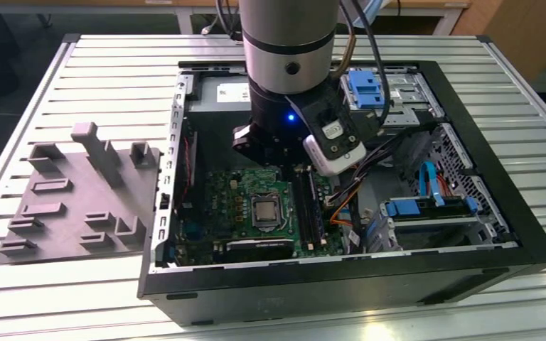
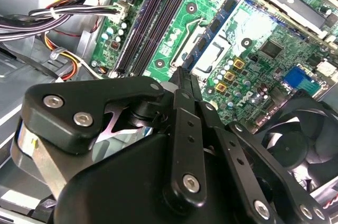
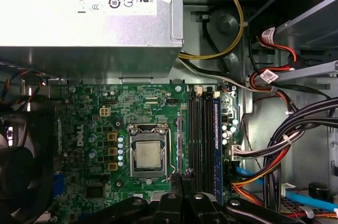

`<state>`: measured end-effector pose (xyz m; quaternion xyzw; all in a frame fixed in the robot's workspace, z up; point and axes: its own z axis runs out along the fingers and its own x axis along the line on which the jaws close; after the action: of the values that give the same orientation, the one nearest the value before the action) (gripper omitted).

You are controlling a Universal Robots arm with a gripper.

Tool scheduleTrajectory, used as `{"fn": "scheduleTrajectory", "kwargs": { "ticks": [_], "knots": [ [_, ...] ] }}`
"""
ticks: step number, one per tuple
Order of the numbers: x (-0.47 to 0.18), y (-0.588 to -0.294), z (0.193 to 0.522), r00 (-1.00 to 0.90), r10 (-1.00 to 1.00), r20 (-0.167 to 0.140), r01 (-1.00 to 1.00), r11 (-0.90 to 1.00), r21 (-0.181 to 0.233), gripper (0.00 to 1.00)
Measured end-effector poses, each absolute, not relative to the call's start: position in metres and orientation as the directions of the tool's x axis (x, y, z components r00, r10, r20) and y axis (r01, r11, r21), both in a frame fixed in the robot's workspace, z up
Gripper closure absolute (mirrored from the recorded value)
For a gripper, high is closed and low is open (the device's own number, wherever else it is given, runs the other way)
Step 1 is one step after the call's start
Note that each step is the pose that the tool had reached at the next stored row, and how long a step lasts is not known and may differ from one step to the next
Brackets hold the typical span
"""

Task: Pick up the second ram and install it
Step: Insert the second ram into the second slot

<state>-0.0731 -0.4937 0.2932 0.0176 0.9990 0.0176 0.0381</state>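
My gripper (image 2: 184,73) hangs inside the open computer case (image 1: 349,277), above the green motherboard (image 1: 239,186). Its black fingers are pressed together, tips beside the silver processor (image 3: 148,155). A thin dark strip, seen edge-on, sits between the tips (image 3: 180,182); I take it for the second ram, most of it hidden by the fingers. The long black memory slots (image 3: 203,139) run alongside, a short way off from the tips. In the second wrist view the slots (image 2: 153,23) lie beyond the fingertips. The arm's wrist (image 1: 287,106) covers the gripper from outside.
A grey plastic tray (image 1: 65,206) with upright posts lies at the exterior view's left of the case. The silver power supply (image 3: 90,12) sits past the board. Bundled cables (image 3: 274,145) run beside the slots. A black fan (image 2: 301,129) is close to the gripper. Blue drive brackets (image 1: 415,207) stand at the exterior view's right.
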Motion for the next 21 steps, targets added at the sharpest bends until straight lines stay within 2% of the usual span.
{"fn": "scheduleTrajectory", "kwargs": {
  "ticks": [21],
  "knots": [
    [-0.0731, -0.4937, 0.2845, -0.996, 0.036, -0.075, 0.034, 0.999, 0.037, 0.89]
  ]
}}
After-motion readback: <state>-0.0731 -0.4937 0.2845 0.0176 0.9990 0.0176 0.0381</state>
